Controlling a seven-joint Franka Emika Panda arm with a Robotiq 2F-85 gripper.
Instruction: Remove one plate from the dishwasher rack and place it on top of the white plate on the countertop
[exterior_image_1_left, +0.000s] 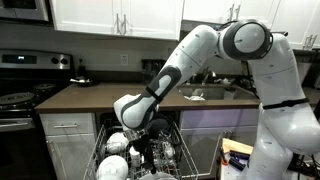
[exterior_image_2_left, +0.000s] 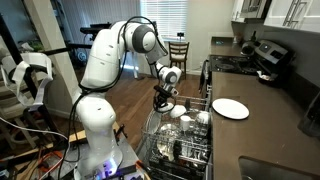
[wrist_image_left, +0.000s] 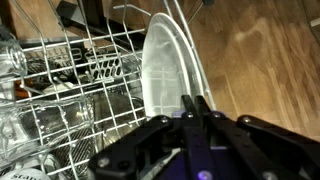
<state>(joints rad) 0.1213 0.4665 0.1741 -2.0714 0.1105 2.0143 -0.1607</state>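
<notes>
Your gripper (wrist_image_left: 195, 102) jaws are nearly closed, pinching the upright plate (wrist_image_left: 165, 62) rim in the dishwasher rack (wrist_image_left: 70, 92); lift straight out before swinging toward 3 o'clock, where an exterior view shows the white plate (exterior_image_2_left: 230, 108) on the countertop (exterior_image_2_left: 278, 128).

The smooth countertop slab (exterior_image_2_left: 272, 128) is dark brown, and the small round flat plate (exterior_image_2_left: 230, 108) lying on it is plain white, with no pattern. The wire dishwasher rack (exterior_image_2_left: 185, 142) is grey-white; the upright plate (wrist_image_left: 165, 60) in the wrist view is a milky, unpatterned white. The robot arm (exterior_image_1_left: 195, 50) is white with black joint bands, its gripper (wrist_image_left: 196, 105) black with a violet glow low on its body. The plank floor (wrist_image_left: 265, 60) is warm brown with wood grain; the cabinet doors (exterior_image_1_left: 120, 15) are white.
</notes>
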